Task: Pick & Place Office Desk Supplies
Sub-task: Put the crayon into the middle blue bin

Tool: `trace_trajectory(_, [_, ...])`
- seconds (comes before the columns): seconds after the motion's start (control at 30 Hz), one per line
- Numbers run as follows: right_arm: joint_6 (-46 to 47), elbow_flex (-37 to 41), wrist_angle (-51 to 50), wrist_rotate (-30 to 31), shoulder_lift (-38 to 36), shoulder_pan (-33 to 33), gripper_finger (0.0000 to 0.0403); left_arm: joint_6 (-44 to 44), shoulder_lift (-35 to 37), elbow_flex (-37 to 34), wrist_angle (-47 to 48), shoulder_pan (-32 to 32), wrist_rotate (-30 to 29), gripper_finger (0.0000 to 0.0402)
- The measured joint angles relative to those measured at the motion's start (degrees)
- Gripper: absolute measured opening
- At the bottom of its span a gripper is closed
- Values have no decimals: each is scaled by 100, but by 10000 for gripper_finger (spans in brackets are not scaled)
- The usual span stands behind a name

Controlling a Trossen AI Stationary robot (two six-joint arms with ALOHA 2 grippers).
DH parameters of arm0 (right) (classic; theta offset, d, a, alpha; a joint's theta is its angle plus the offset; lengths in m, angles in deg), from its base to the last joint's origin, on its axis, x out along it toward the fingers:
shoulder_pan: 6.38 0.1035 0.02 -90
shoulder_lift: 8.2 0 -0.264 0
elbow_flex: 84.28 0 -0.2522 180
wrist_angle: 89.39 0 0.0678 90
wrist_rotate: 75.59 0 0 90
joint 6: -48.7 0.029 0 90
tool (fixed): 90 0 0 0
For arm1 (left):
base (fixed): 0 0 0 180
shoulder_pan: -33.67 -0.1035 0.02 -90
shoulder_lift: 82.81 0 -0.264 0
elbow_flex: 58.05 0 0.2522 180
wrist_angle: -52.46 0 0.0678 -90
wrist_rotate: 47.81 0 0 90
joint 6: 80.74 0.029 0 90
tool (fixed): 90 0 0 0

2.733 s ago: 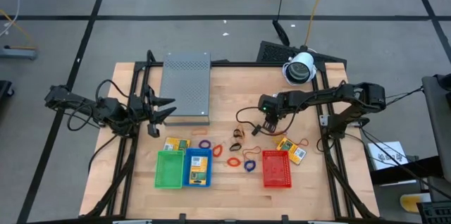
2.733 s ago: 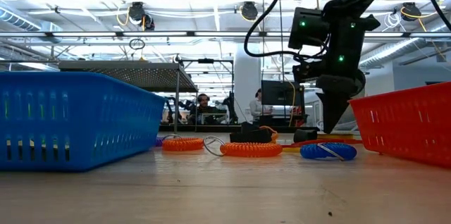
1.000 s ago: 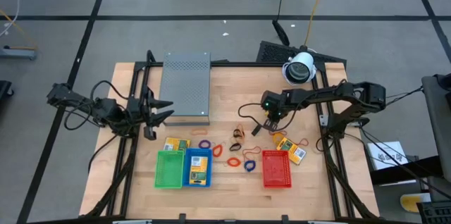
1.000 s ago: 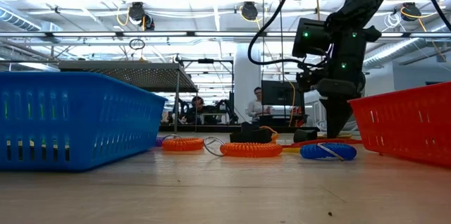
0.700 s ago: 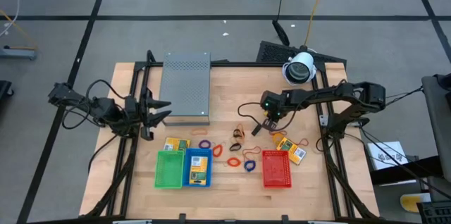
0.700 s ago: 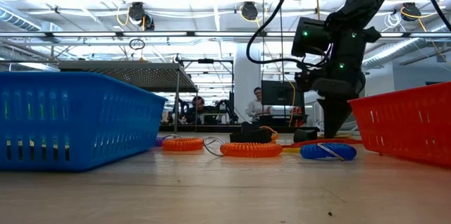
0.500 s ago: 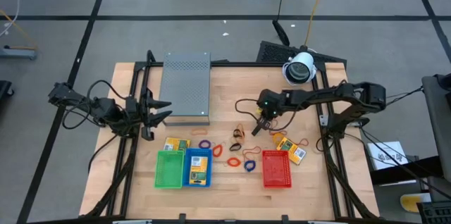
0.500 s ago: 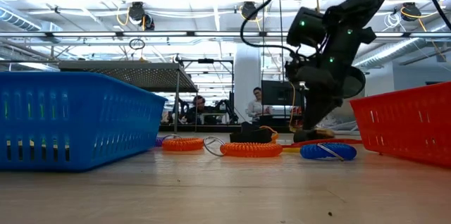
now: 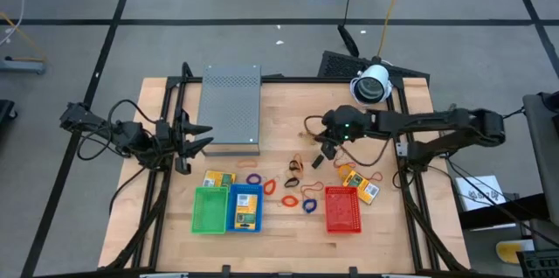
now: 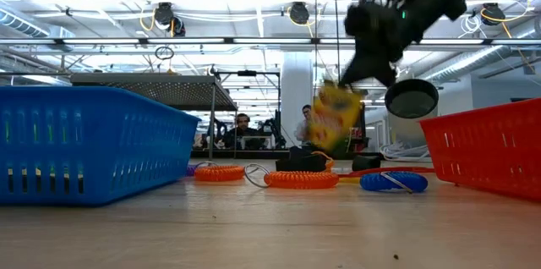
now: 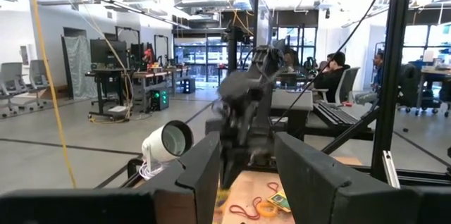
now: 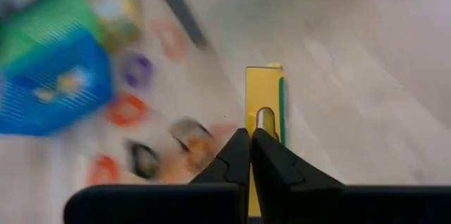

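My right gripper point(image 10: 355, 73) hangs above the middle of the table, shut on a yellow packet point(image 10: 333, 118), which the right wrist view shows edge-on point(image 12: 262, 97). One more packet lies on the table's right part and one point(image 9: 218, 178) on the left. Between them lie rubber-band loops, purple point(image 9: 254, 178), red point(image 9: 269, 187) and blue point(image 9: 309, 205), and black clips point(image 9: 292, 170). My left gripper point(image 9: 208, 136) waits open at the left, beside the grey perforated box point(image 9: 231, 107). My right gripper pinches the packet's top edge point(image 12: 263, 120), by its small hang hole, between the two shut fingers. The fingers slant down from the table's right side. The packet hangs below them, lifted clear of the table.
A green basket point(image 9: 210, 211), a blue one point(image 9: 245, 217) with a packet inside, and a red one point(image 9: 342, 211) stand in a row near the front edge. A white camera point(image 9: 371, 84) sits at the far right corner. Bare wood lies between box and right arm.
My right gripper has risen from the table with the yellow packet and tipped from steeply downward to nearer level. The packet, down on the table before, now hangs clear above the rubber bands.
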Motion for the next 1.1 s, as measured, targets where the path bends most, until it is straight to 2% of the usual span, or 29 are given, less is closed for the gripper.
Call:
trace_trajectory(0.2, [99,-4,1096,-346,-620,432,0,-11,0,0,38,0,0,145])
trace_trajectory(0.43, [157,-9,2705,-727,-692,1022,0,11,1,0,89,-1,0,145])
trace_trajectory(0.8, [94,-13,4759,-734,142,1702,0,105,0,0,131,-1,-1,145])
trace_trajectory(0.97, [95,-240,4963,-745,729,1921,0,103,0,0,133,-1,-1,145])
trace_trajectory(1.1, [89,-770,4956,-1201,1312,2101,0,84,0,0,134,0,-1,145])
